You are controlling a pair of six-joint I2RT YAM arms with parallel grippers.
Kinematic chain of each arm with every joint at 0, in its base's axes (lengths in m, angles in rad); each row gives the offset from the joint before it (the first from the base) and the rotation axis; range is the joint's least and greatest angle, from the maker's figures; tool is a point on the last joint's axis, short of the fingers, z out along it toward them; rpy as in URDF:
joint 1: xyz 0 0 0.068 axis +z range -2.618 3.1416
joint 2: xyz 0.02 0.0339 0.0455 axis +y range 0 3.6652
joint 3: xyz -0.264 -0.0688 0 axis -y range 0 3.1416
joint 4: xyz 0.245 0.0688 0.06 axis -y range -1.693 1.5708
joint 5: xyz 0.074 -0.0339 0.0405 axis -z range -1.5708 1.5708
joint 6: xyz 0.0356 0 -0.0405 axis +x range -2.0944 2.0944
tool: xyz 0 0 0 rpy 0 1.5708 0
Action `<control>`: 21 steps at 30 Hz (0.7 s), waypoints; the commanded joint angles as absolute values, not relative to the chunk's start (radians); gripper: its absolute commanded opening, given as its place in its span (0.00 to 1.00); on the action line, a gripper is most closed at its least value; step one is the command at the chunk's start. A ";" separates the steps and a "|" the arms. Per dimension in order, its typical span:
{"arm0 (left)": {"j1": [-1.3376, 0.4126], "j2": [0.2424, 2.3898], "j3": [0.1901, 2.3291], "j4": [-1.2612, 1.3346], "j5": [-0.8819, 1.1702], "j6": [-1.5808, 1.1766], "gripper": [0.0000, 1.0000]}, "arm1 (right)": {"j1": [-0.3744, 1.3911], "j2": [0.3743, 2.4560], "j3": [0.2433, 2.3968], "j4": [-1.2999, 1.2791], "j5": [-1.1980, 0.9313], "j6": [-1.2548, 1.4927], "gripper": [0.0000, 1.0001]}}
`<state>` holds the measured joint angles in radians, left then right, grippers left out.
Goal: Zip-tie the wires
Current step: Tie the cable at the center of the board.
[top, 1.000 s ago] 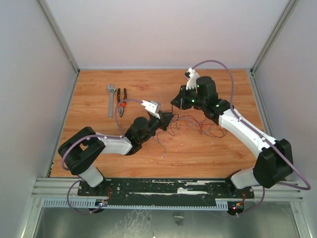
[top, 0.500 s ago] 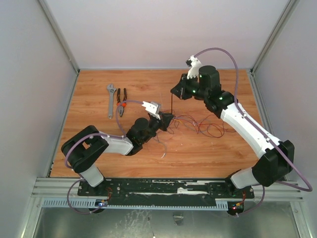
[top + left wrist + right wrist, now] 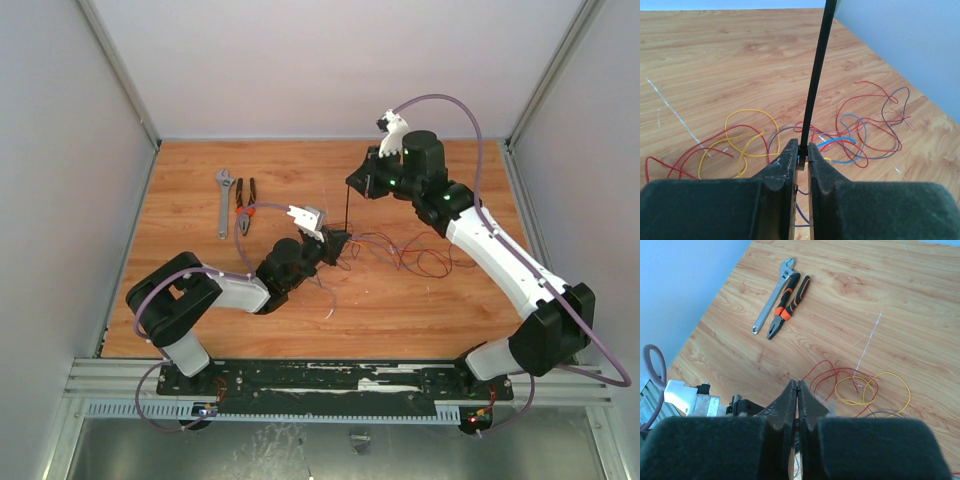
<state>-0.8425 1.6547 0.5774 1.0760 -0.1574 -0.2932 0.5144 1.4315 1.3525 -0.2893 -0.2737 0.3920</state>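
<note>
Zip tie (image 3: 816, 80) stands vertical mid-frame, long axis up; my left gripper (image 3: 800, 146) pinches its base at the wires (image 3: 840, 141), right gripper (image 3: 350, 188) clamps its top end.

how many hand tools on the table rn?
2. A grey wrench lies far left on the table; orange-handled pliers lie just right of it, roughly parallel. Some tabletop is covered, so another could be hidden.

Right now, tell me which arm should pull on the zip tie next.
Right, probably. The right gripper is shut on the upper end of the zip tie, raised above the table with room to draw away. The left gripper pinches the lower end down at the wires, so it suits anchoring.
</note>
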 commanded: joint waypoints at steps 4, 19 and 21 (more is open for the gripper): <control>-0.859 1.662 0.571 0.962 -0.174 -0.278 0.00 | 0.497 1.376 1.391 -0.176 -0.273 0.386 0.00; -0.853 1.514 0.719 0.640 -0.229 -0.313 0.00 | 0.362 1.120 1.159 -0.167 -0.488 0.282 0.68; -0.849 1.487 0.741 0.603 -0.229 -0.317 0.00 | 0.337 1.085 1.124 -0.180 -0.489 0.257 0.70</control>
